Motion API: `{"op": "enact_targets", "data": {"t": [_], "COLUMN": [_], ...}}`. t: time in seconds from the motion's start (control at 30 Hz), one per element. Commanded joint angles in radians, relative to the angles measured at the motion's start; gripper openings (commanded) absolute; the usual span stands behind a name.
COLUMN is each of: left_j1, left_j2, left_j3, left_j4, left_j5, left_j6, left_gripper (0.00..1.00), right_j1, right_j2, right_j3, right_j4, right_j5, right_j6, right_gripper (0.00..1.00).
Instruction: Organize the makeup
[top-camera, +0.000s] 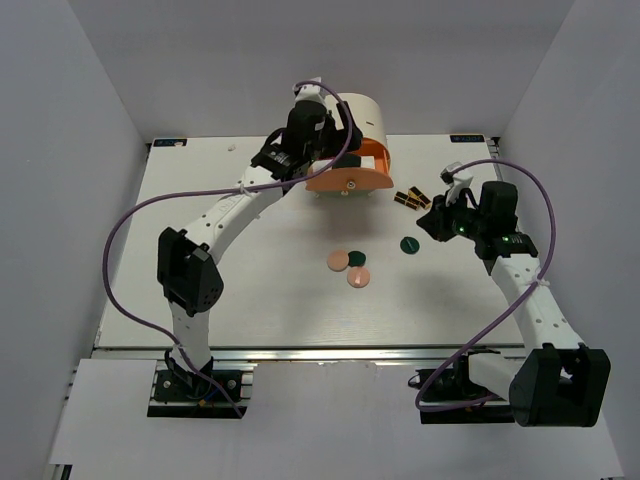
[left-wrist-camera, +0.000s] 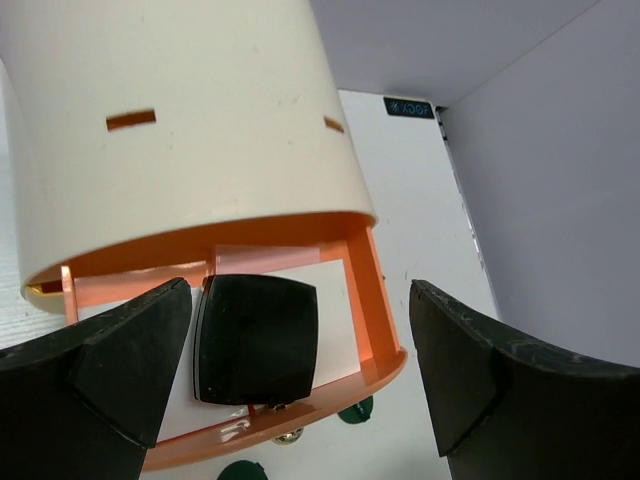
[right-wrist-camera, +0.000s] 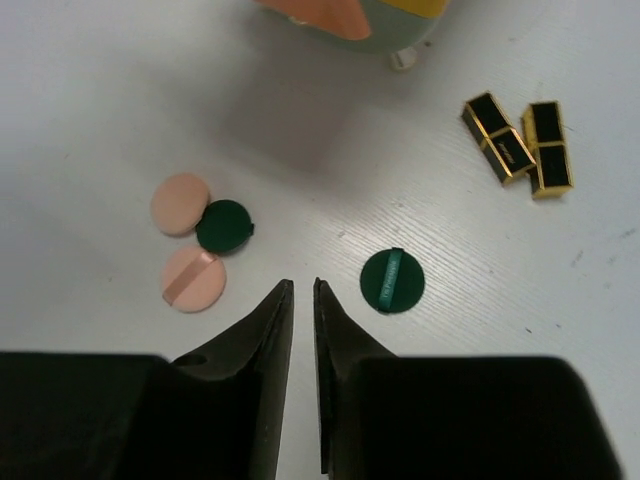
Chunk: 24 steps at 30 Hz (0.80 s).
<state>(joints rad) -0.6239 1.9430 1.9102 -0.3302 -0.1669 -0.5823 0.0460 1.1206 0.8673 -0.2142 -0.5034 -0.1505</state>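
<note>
My left gripper (top-camera: 318, 150) is open and empty, above the pulled-out orange drawer (top-camera: 347, 182) of the cream cabinet (top-camera: 366, 118). In the left wrist view its jaws (left-wrist-camera: 300, 292) stand wide apart over a black square compact (left-wrist-camera: 256, 340) that lies flat in the drawer (left-wrist-camera: 385, 320). My right gripper (top-camera: 434, 218) is shut and empty, hovering above the table (right-wrist-camera: 300, 286). A dark green disc (right-wrist-camera: 392, 280) lies just in front of its tips. Two pink discs (right-wrist-camera: 180, 203) (right-wrist-camera: 195, 279) and another green disc (right-wrist-camera: 223, 225) lie to the left. Two black-and-gold lipstick tubes (right-wrist-camera: 498, 137) (right-wrist-camera: 548, 148) lie between the drawer and my right gripper.
The cabinet (left-wrist-camera: 190, 130) stands at the table's back centre, its drawer reaching toward the discs (top-camera: 350, 266). The lipstick tubes (top-camera: 412, 198) lie right of the drawer. White walls close in the table on three sides. Purple cables loop off both arms.
</note>
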Motion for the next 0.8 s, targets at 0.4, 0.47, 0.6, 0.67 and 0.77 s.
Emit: {"op": "enact_targets", "data": {"t": [0.4, 0.47, 0.6, 0.67, 0.77], "left_j1": [0.007, 0.019, 0.032, 0.035, 0.044], "left_j2": [-0.479, -0.527, -0.642, -0.71, -0.789], "left_j3": [-0.411, -0.506, -0.66, -0.741, -0.815], "left_j4": [0.011, 0.005, 0.013, 0.013, -0.003], "left_j5": [-0.122, -0.109, -0.103, -0.12, -0.14], "left_j6": [0.05, 0.035, -0.02, -0.043, -0.077], "left_gripper": [0.98, 0.98, 0.98, 0.98, 0.98], "right_j1": [0.086, 0.127, 0.242, 0.273, 0.31], "right_j2": [0.085, 0.119, 0.171, 0.199, 0.243], "right_j3": [0.208, 0.239, 0.303, 0.318, 0.349], "right_j4": [-0.284, -0.338, -0.367, -0.357, -0.344], "right_j5": [-0.42, -0.359, -0.265, -0.21, -0.161], "right_j6": [-0.771, -0.88, -0.974, -0.995, -1.008], "right_gripper": [0.0, 0.0, 0.05, 0.05, 0.0]}}
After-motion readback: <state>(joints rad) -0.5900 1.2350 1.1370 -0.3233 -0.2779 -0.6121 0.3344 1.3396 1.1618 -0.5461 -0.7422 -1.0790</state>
